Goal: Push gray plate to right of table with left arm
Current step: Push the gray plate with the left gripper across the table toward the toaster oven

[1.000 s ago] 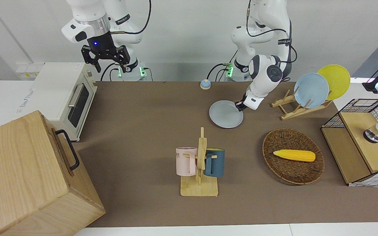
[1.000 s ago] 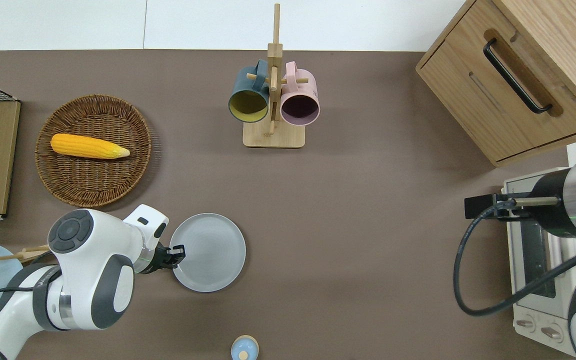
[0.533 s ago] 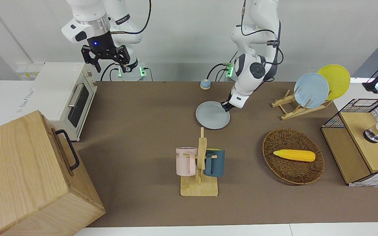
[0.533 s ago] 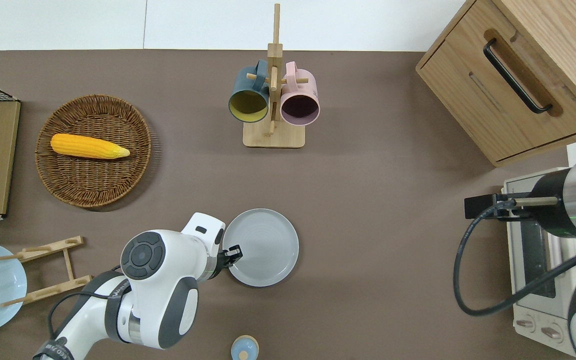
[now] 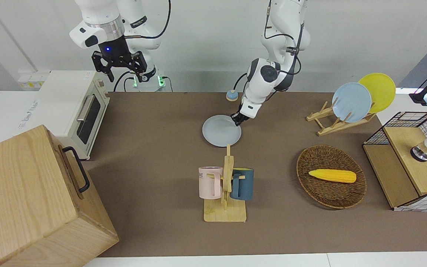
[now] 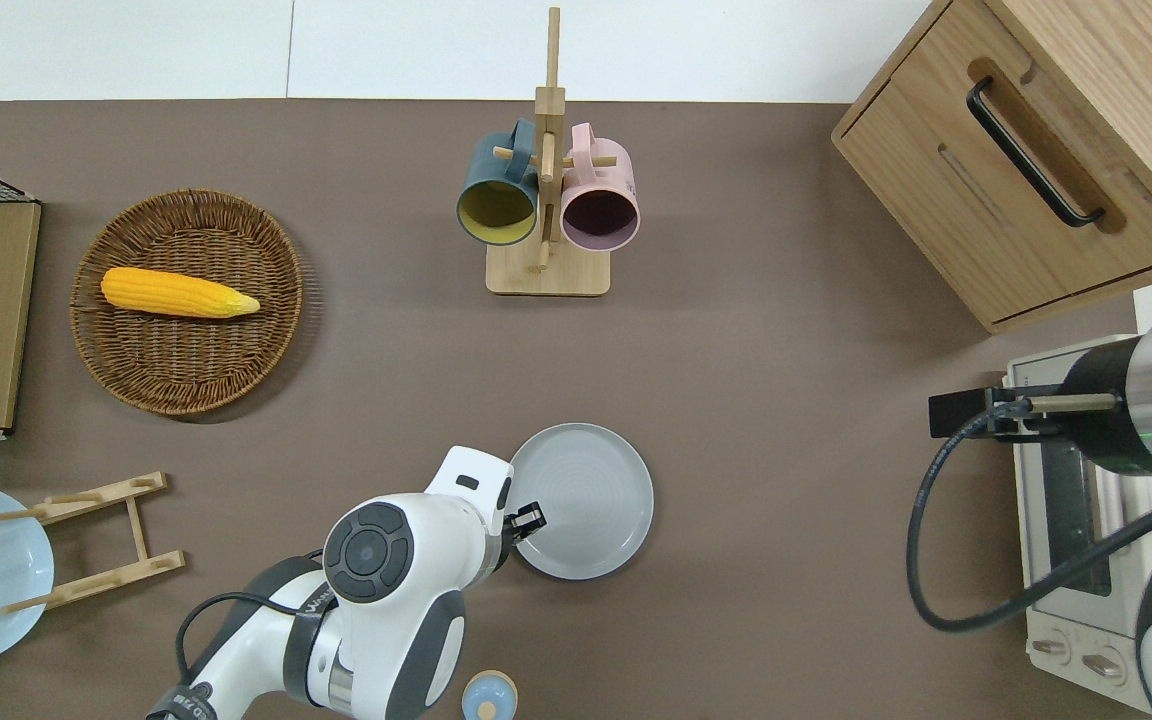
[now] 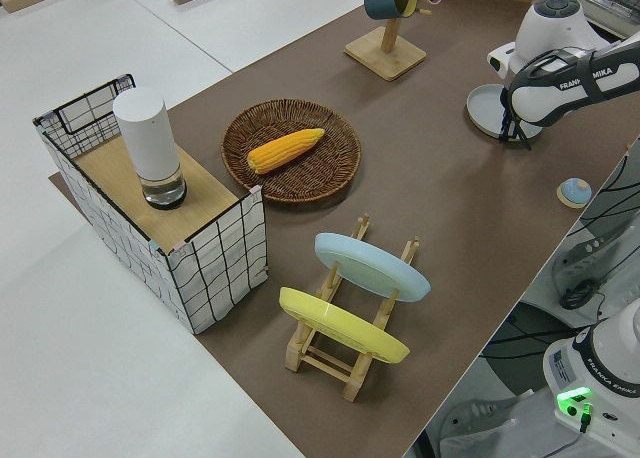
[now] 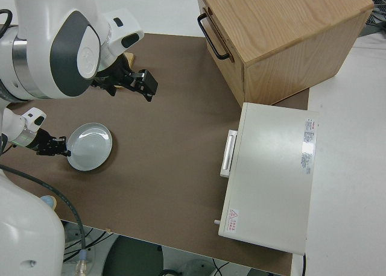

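Observation:
The gray plate (image 6: pixel 581 500) lies flat on the brown table (image 6: pixel 786 350), about mid-table and nearer to the robots than the mug rack. It also shows in the front view (image 5: pixel 221 131) and the right side view (image 8: pixel 89 146). My left gripper (image 6: pixel 528 519) is shut and low at the table, its tips against the plate's rim on the side toward the left arm's end. It also shows in the front view (image 5: pixel 237 119). My right gripper (image 5: pixel 121 66) is open, empty and parked.
A mug rack (image 6: pixel 546 200) with two mugs stands farther from the robots than the plate. A basket with corn (image 6: pixel 186 300), a plate rack (image 5: pixel 350 102) and a wire crate (image 5: pixel 410 159) are at the left arm's end. A wooden cabinet (image 6: pixel 1026 150) and toaster oven (image 5: pixel 72 107) are at the right arm's end. A small blue knob (image 6: pixel 489 695) sits near the robots.
My left gripper has slid the gray plate steadily toward the right arm's end of the table, from near the plate rack to mid-table. The right arm has not moved.

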{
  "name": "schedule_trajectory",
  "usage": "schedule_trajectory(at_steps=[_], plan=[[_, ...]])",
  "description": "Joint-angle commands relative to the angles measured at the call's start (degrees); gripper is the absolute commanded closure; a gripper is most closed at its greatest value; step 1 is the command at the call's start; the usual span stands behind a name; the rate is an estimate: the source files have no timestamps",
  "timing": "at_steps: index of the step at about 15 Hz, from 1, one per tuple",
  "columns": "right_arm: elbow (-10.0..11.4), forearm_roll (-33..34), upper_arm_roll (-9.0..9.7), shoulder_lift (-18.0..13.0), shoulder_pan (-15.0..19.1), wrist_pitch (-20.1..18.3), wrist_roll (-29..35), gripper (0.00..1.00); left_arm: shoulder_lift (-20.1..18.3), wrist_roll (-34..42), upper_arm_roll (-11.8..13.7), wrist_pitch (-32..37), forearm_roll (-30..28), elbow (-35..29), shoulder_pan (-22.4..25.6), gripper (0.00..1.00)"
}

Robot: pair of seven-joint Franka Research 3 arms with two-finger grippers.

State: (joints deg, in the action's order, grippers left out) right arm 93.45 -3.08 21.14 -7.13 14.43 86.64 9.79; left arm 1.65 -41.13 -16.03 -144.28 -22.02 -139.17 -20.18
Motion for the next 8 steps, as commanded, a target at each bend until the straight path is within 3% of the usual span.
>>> schedule_trajectory(at_steps=[1,8], plan=[[1.6,-1.2,0.83,-1.6,1.4,0.0,0.6,0.005,7.7,-3.8,0.0,-3.8,-2.1,3.1,-6.2,1.00],[1.6,-1.2,0.83,-1.6,1.4,0.0,0.6,0.005,15.2,-7.9,0.7,-12.5,-4.5,7.7,-13.1,1.00]])
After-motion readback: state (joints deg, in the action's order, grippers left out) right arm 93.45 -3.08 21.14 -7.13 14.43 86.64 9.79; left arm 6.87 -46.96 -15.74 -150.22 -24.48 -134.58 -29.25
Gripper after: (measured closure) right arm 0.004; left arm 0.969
